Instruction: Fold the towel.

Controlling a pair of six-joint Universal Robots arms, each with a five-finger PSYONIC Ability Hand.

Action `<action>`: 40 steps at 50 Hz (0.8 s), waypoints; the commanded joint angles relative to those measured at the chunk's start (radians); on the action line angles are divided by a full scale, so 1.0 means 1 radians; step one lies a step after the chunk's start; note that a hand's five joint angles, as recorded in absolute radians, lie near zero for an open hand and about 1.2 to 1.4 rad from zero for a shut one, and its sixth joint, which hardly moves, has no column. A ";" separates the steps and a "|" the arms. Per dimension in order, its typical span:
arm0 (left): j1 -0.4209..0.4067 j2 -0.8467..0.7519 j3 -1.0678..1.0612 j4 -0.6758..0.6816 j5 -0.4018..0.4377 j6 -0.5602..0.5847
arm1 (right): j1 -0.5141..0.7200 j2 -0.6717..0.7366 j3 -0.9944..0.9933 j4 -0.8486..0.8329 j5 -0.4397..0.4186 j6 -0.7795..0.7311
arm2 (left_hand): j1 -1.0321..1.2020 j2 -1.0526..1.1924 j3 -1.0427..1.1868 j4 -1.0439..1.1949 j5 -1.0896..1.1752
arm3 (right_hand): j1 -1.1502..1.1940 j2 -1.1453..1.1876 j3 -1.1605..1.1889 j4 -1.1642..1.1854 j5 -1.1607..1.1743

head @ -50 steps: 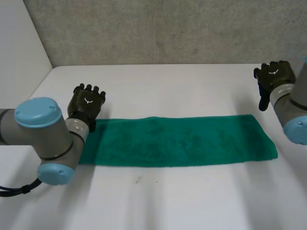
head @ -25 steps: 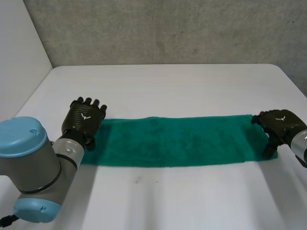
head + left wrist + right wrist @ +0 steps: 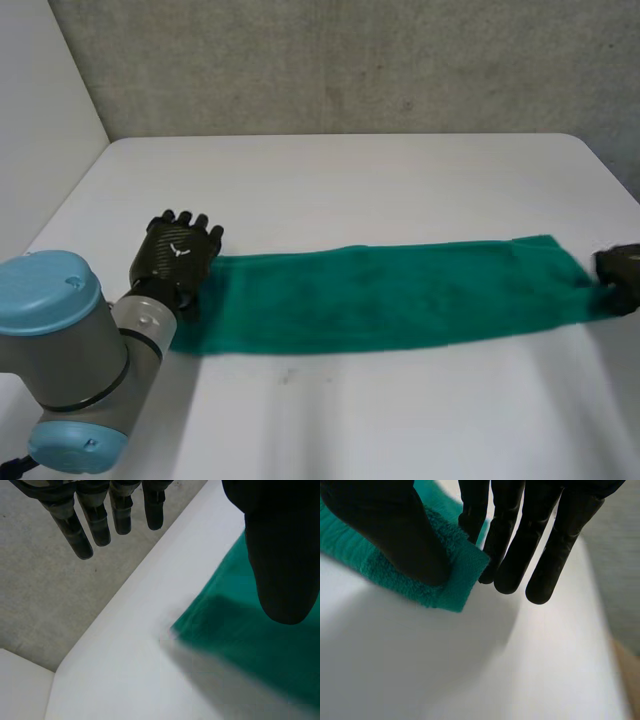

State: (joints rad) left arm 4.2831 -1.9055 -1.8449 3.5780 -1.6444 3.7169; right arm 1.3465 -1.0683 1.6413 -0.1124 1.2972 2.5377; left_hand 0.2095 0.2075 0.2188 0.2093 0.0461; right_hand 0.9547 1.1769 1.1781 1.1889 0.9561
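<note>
A long green towel [image 3: 400, 295] lies flat across the white table [image 3: 350, 180], running left to right. My left hand [image 3: 178, 252] hovers at the towel's left end with its fingers [image 3: 100, 520] straight and its thumb [image 3: 280, 555] above the towel's far left corner [image 3: 235, 630]; it is open and holds nothing. My right hand [image 3: 622, 272] is at the towel's right end. There the thumb [image 3: 395, 530] presses the towel's corner [image 3: 457, 582] against the fingers [image 3: 540, 535], so it is shut on the towel, and that end is drawn up and to the right.
A grey wall [image 3: 350, 60] runs behind the table and a white wall [image 3: 40, 120] stands at the left. The table's right edge [image 3: 610, 170] is close to my right hand. Bare table lies in front of the towel and behind it.
My right hand came down from the back right to the towel's right end, pinched it and pulled it rightward. My left arm moved toward the front, its hand staying at the left end.
</note>
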 commanded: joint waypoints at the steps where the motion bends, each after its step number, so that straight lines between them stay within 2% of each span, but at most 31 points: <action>1: 0.001 0.014 0.001 -0.001 -0.012 0.000 | -0.122 -0.042 -0.100 0.019 0.062 -0.111 | -0.025 -0.023 -0.035 -0.025 -0.036 | 0.442 0.219 0.218 0.207 0.266; 6: 0.001 0.016 -0.002 -0.005 -0.012 0.000 | -0.107 -0.058 -0.139 0.074 0.063 -0.195 | -0.025 -0.023 -0.035 -0.025 -0.036 | 0.442 0.219 0.218 0.207 0.266; 14: 0.000 0.039 -0.008 -0.005 -0.014 0.000 | 0.181 -0.194 -0.179 0.114 0.047 -0.062 | -0.025 -0.023 -0.035 -0.025 -0.036 | 0.442 0.219 0.218 0.207 0.266; 19: -0.003 0.059 -0.008 -0.005 -0.014 0.000 | 0.419 -0.219 -0.187 0.100 0.040 -0.033 | -0.025 -0.023 -0.035 -0.025 -0.036 | 0.442 0.219 0.218 0.207 0.266; 21: -0.003 0.063 -0.008 -0.007 -0.014 0.000 | 0.555 -0.211 -0.202 0.079 0.033 -0.036 | -0.025 -0.023 -0.035 -0.025 -0.036 | 0.442 0.219 0.218 0.207 0.266; 22: -0.003 0.063 -0.008 -0.007 -0.014 0.000 | 0.636 -0.196 -0.209 0.060 0.030 -0.037 | -0.025 -0.023 -0.035 -0.025 -0.036 | 0.442 0.219 0.218 0.207 0.266; 26: -0.016 0.068 -0.008 -0.007 -0.015 -0.002 | 0.813 -0.092 -0.236 0.016 0.005 -0.042 | -0.025 -0.023 -0.035 -0.025 -0.036 | 0.442 0.219 0.218 0.207 0.266; 30: -0.023 0.068 -0.010 -0.008 -0.026 0.000 | 0.937 0.023 -0.271 0.016 -0.025 -0.066 | -0.025 -0.023 -0.035 -0.025 -0.036 | 0.442 0.219 0.218 0.207 0.266; 33: -0.026 0.068 -0.016 -0.008 -0.028 0.000 | 0.979 0.095 -0.291 0.025 -0.027 -0.096 | -0.025 -0.023 -0.035 -0.025 -0.036 | 0.442 0.219 0.218 0.207 0.266; 37: -0.042 0.068 -0.016 -0.007 -0.028 0.000 | 1.013 0.175 -0.322 0.051 -0.004 -0.158 | -0.025 -0.023 -0.035 -0.025 -0.036 | -0.369 -0.591 -0.592 -0.603 -0.545; 38: -0.046 0.068 -0.014 -0.007 -0.026 -0.002 | 1.008 0.182 -0.334 0.062 0.017 -0.166 | -0.025 -0.023 -0.035 -0.025 -0.036 | -0.632 -0.854 -0.856 -0.866 -0.808; 40: -0.069 0.068 -0.011 -0.004 -0.023 0.000 | 0.999 0.166 -0.342 0.063 0.037 -0.159 | -0.025 -0.023 -0.035 -0.025 -0.036 | -0.780 -1.002 -1.004 -1.014 -0.956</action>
State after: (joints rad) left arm 4.2501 -1.8371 -1.8590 3.5705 -1.6714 3.7165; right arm 2.3407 -0.9574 1.3420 -0.0828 1.2819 2.4250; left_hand 0.2094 0.2075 0.2188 0.2093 0.0461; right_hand 0.5353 0.6378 0.6437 0.6659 0.5003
